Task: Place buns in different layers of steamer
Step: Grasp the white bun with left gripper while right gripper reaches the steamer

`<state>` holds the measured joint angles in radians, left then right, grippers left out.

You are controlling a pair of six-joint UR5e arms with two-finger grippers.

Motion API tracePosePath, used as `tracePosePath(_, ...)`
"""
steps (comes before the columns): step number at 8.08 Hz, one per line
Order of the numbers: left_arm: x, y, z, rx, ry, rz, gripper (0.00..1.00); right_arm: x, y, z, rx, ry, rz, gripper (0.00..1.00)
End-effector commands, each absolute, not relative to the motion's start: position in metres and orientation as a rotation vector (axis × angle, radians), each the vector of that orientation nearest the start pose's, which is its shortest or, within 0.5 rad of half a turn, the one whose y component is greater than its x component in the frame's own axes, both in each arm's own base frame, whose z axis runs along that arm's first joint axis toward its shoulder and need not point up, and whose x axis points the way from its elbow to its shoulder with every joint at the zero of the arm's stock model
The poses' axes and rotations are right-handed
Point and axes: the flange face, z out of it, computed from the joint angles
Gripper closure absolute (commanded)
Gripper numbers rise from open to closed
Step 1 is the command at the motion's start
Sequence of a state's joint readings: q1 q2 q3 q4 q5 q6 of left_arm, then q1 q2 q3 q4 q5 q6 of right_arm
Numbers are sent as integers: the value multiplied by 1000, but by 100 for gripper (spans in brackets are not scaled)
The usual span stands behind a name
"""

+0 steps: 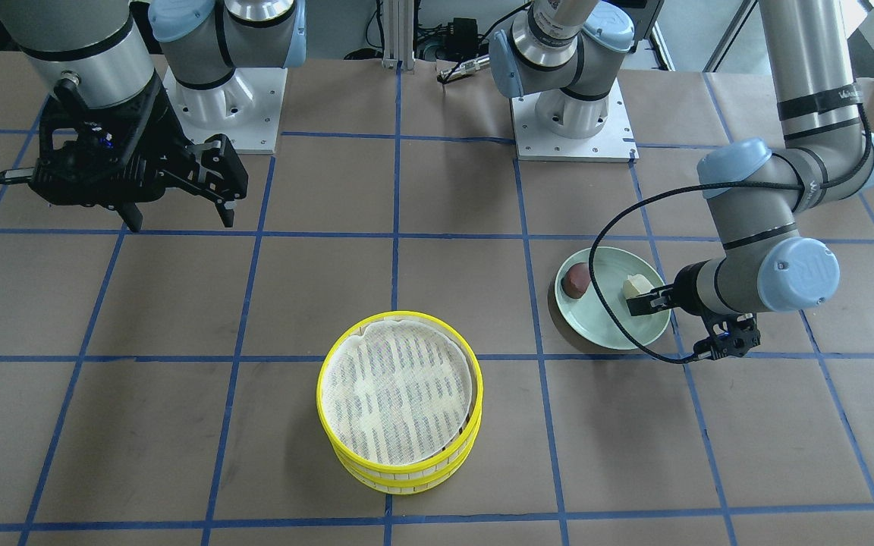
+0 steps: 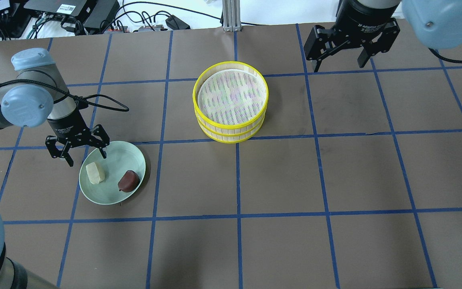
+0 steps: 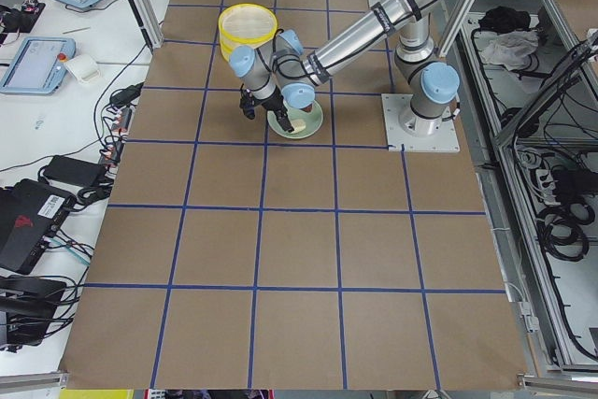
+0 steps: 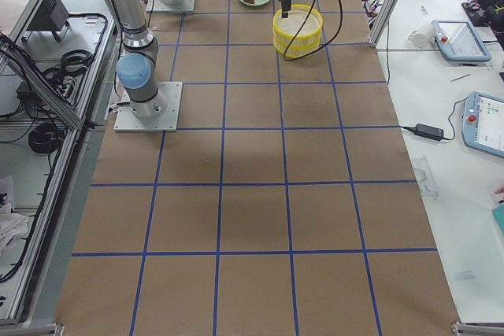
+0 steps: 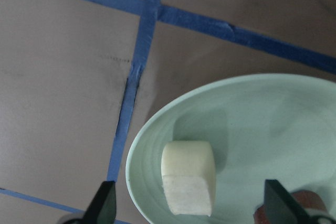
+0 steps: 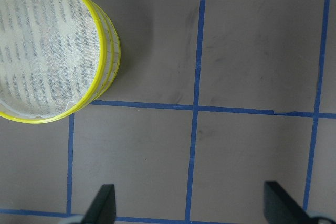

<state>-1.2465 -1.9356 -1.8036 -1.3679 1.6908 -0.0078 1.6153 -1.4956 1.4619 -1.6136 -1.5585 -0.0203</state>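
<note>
The steamer (image 2: pixel 231 130) stands mid-table as stacked yellow-rimmed layers; the top layer's white mesh liner (image 1: pixel 399 394) is bare. It also shows in the right wrist view (image 6: pixel 47 51). The brown bun (image 2: pixel 128 181) and the cream bun (image 2: pixel 95 173) lie on a pale green plate (image 2: pixel 126 156). My left gripper (image 2: pixel 86 157) is open, over the plate's edge. In the left wrist view (image 5: pixel 191 208) the cream bun (image 5: pixel 189 177) lies between its fingertips, untouched. My right gripper (image 2: pixel 338 66) is open and empty, high beside the steamer.
Blue tape lines grid the brown table. The two arm bases (image 1: pixel 224 114) (image 1: pixel 573 121) stand at the robot's side. A black cable (image 1: pixel 596 303) from the left wrist loops over the plate. Cables and boxes (image 2: pixel 74 12) lie past the table's far edge.
</note>
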Motion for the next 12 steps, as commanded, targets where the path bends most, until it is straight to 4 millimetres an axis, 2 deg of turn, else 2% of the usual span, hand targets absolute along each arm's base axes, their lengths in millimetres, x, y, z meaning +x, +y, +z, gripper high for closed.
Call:
tracePosePath(1, 55, -542, 202, -465, 2983, 643, 2, 158, -525, 507, -111, 3123, -122, 0)
tracePosePath(3, 55, -545, 190, -466, 2986, 655, 3, 163, -541, 498, -107, 3111, -190, 0)
tracePosePath(4, 56, -545, 186, -467, 2983, 660, 3, 173, -547, 490, -135, 3114, -198, 0)
tracePosePath(5, 56, -545, 186, -468, 2985, 657, 5, 178, -547, 488, -142, 3112, -202, 0)
tracePosePath(12, 50, -540, 171, -479, 3008, 706, 10, 178, -548, 480, -140, 3117, -179, 0)
